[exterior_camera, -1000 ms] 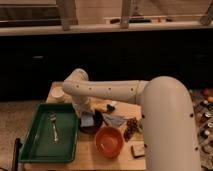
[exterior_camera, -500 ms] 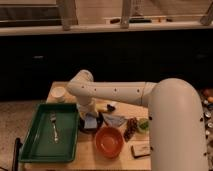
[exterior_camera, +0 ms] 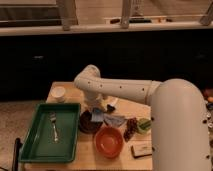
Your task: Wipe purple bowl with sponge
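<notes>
The dark purple bowl [exterior_camera: 89, 123] stands on the wooden table [exterior_camera: 75, 95], right of the green tray. A blue, crumpled sponge-like thing [exterior_camera: 108, 118] hangs at my gripper's tip, over the bowl's right rim. A tan rectangular block [exterior_camera: 141, 149], perhaps another sponge, lies at the table's front right. My white arm [exterior_camera: 125, 91] reaches in from the right and bends down at the elbow. My gripper [exterior_camera: 100, 107] hangs just above the bowl and the blue thing. Its tip is hard to make out against them.
A green tray [exterior_camera: 30, 150] with a fork [exterior_camera: 54, 126] sits front left. An orange bowl [exterior_camera: 109, 141] is in front of the purple one. A white cup [exterior_camera: 59, 93] stands back left. Dark grapes [exterior_camera: 131, 129] and a green item [exterior_camera: 144, 125] lie right. A dark counter runs behind.
The arm's elbow has shifted to the right, and the gripper has moved with it over the purple bowl. The blue thing has moved right with the gripper.
</notes>
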